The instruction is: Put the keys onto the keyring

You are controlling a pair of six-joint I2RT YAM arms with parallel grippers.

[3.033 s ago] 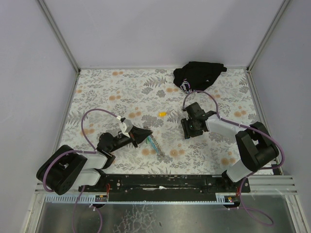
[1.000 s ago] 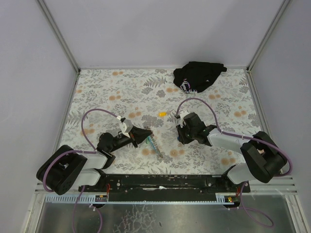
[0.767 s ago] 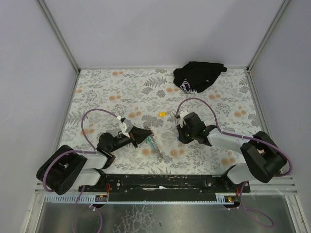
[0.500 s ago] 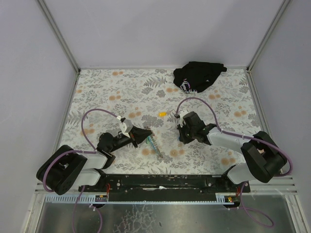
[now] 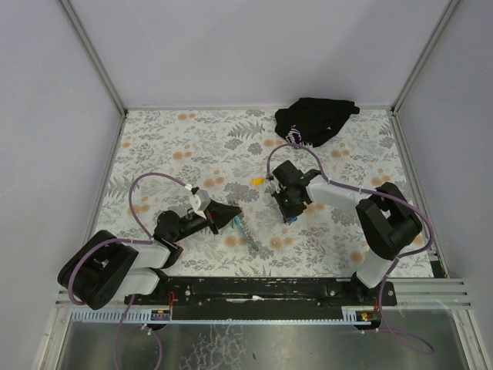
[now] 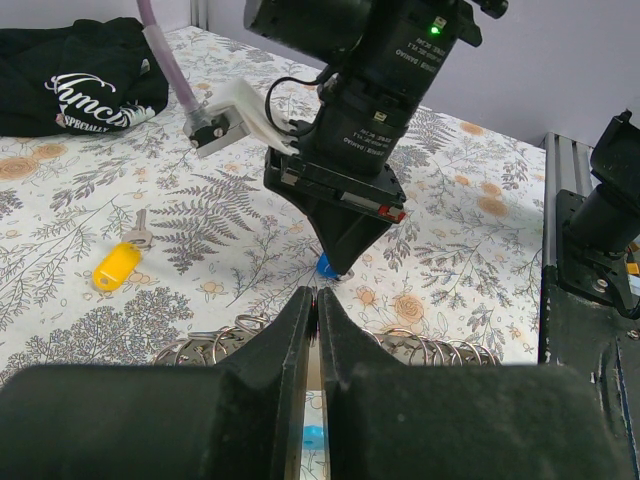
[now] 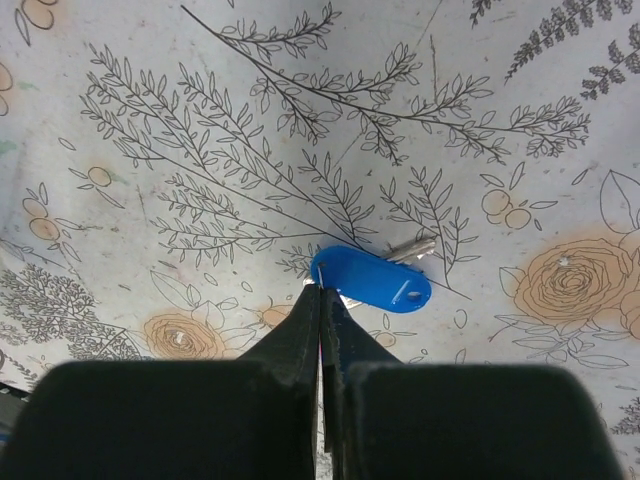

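The floral worktop (image 5: 154, 139) is walled by pale panels. A black bundle (image 5: 316, 119) sits at its far right edge, and a small yellow tag (image 5: 257, 181) lies near the middle. The left arm is raised above the worktop. The left gripper (image 5: 233, 213) points right, its tips at the keyring (image 5: 243, 229), whose light-blue strap trails towards the near edge. Whether the jaws pinch it is hard to tell from up here. The right arm reaches leftward, and the right gripper (image 5: 290, 216) is aimed down at the worktop, near the strap and the yellow tag. Purple cables (image 5: 137, 196) loop over both arms.
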